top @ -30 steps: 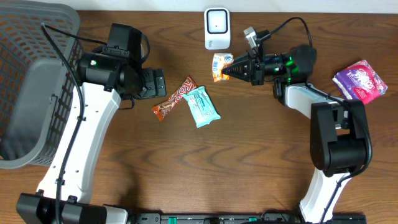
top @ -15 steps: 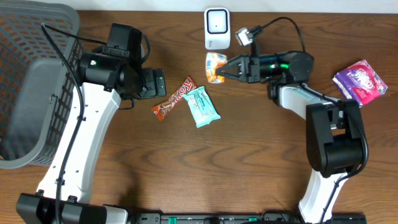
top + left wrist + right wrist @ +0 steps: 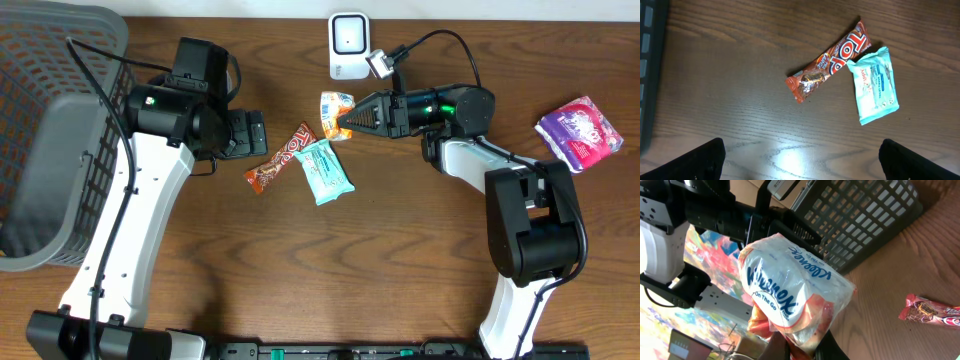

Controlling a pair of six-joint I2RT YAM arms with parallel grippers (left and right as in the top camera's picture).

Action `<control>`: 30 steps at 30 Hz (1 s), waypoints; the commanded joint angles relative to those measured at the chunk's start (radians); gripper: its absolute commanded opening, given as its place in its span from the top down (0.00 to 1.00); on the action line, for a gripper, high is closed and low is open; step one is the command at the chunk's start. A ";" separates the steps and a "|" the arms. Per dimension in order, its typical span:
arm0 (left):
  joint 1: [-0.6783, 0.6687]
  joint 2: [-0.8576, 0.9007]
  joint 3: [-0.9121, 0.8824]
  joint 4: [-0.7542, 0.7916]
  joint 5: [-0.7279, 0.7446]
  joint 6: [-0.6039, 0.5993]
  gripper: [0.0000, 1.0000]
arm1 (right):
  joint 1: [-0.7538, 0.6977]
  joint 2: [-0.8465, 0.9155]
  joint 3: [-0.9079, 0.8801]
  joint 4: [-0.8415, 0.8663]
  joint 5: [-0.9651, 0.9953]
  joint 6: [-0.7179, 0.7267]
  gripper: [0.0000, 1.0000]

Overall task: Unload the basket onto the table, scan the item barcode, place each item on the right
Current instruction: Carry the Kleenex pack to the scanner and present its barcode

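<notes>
My right gripper is shut on a white-and-orange Kleenex tissue pack, held off the table just below the white barcode scanner. In the right wrist view the pack fills the middle, pinched by its lower edge between my fingers. My left gripper hovers open at the left, with both fingertips at the bottom corners of its wrist view and bare wood between them.
A red Topp candy bar and a teal wipes packet lie touching at mid-table, also seen as the bar and packet. A purple packet lies at the right edge. A grey basket stands far left.
My right gripper has swung left with the tissue pack, from right of the scanner's base to below and left of it. The left arm has not moved.
</notes>
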 commanded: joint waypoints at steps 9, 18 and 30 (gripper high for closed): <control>0.004 0.002 -0.005 -0.004 -0.010 -0.005 0.02 | -0.090 0.000 0.037 -0.009 0.102 -0.051 0.99; 0.004 0.002 -0.005 -0.004 -0.010 -0.005 0.02 | -0.129 0.000 0.036 -0.331 0.129 -0.257 0.99; 0.004 0.002 -0.005 -0.004 -0.010 -0.005 0.02 | -0.146 0.000 0.036 -1.030 0.375 -0.735 0.99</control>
